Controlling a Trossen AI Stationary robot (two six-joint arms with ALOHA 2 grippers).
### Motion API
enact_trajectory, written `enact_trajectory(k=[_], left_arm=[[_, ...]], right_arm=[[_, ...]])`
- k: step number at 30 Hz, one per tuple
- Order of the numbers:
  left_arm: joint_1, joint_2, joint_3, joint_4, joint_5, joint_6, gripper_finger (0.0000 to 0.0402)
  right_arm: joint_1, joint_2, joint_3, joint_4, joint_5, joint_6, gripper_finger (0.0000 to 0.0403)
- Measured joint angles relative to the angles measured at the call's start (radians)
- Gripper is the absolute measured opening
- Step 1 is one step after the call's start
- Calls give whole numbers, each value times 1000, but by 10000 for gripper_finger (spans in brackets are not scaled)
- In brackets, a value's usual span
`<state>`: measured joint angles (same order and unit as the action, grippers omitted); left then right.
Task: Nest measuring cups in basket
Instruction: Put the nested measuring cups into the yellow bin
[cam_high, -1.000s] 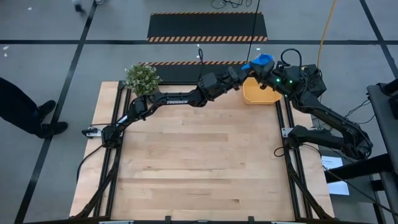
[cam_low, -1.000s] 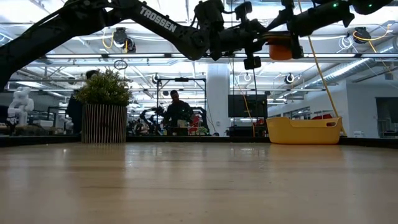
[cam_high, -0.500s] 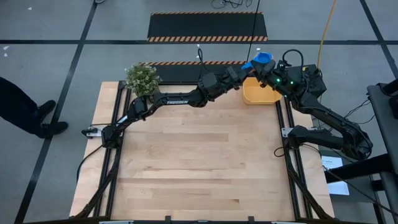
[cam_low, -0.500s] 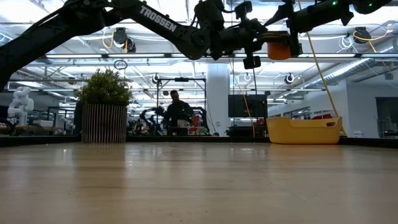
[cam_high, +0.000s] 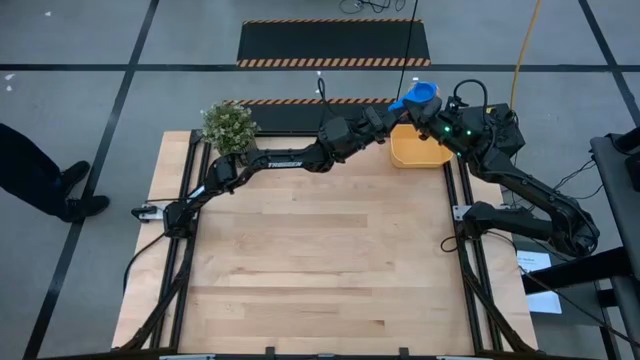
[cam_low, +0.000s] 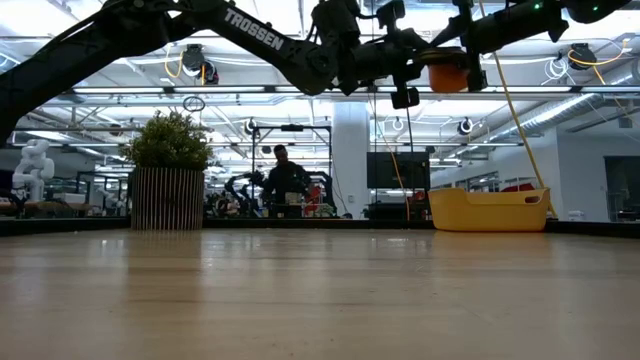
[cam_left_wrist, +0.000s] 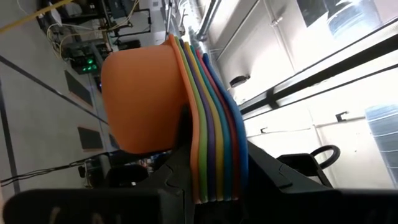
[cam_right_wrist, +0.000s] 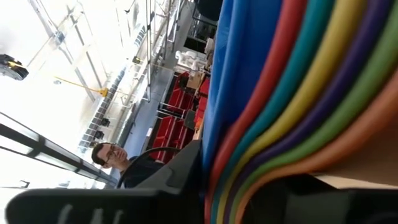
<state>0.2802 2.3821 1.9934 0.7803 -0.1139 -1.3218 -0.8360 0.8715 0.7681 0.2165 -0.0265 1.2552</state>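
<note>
We had the nested measuring cups (cam_left_wrist: 186, 106) in the air, left gripper (cam_high: 395, 108) clamped on the stacked handles (cam_left_wrist: 217, 155). Right gripper (cam_high: 432, 110) sat at the bowl end; we couldn't tell its jaw state. Basket (cam_high: 420, 152) lay directly below both jaws, long axis running across the table's far edge, right arm slightly nearer.

wooden table (cam_high: 310, 260), yellow basket (cam_high: 418, 152), potted plant (cam_high: 228, 127)

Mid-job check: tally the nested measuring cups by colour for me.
orange cup: 1
green cup: 1
purple cup: 1
yellow cup: 1
teal cup: 1
red cup: 1
blue cup: 1
Total: 7 measuring cups
</note>
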Motion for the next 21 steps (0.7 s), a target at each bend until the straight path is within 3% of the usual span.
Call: enact_trajectory(k=[9, 16, 21], left_arm=[[0, 0, 0, -3, 3, -16, 110], [-3, 0, -4, -16, 91, -22, 218], [30, 0, -4, -10, 160, -47, 289]], right_arm=[[-1, 0, 0, 4, -2, -12, 84], [-12, -9, 2, 8, 61, -49, 82], [-21, -36, 2, 5, 14, -51, 82]])
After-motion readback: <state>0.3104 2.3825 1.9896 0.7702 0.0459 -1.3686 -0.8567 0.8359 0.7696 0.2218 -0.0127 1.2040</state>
